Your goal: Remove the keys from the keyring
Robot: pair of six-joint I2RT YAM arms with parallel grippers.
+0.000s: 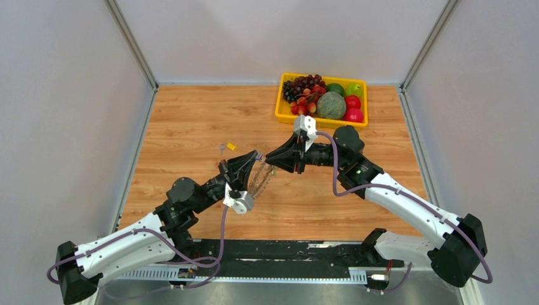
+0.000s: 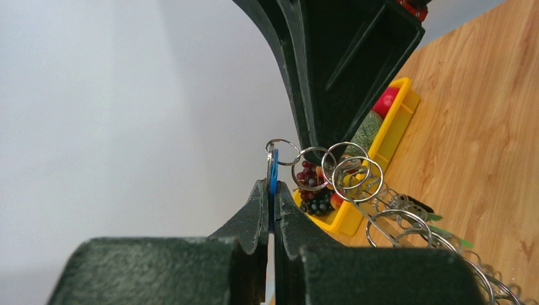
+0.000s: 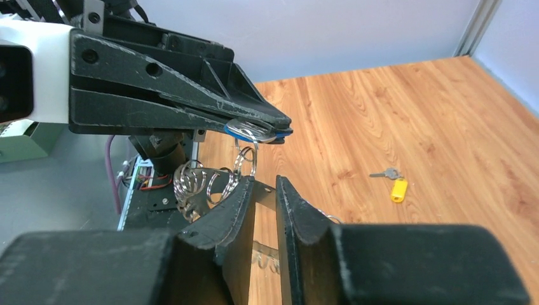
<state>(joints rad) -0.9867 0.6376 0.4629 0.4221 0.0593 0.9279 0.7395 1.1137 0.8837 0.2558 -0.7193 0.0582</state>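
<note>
- My left gripper [image 2: 272,185] is clamped flat on the blue key [image 2: 272,170], with the head sandwiched between the pads.
- My right gripper [image 3: 265,183] is nearly closed. The gap is narrow and it is not yet pinched on the rim of the keyring [image 1: 259,180].
- The keyring hangs in the air between my two grippers, well to the near side of the yellow fruit bin [image 1: 279,107] and off the table [image 1: 191,127].
- One yellow key [image 3: 398,189] lies loose on the wood, on the near, left-arm side of the bin and apart from the ring.
- Handling guess for the keys: light, stiff and tiny. The plastic head is the best hold because bare metal would slip.
- The split loops [image 2: 346,166] look springy and thin, and they crowd and overlap near the blue key, so they snag easily.
- The ring body reads as flat and rigid. I'd grip its rim beside the loop being worked, not on the loops.
- The next move likely needs a twist along the loop's coil, since a straight pull would just drag the ring.
</note>
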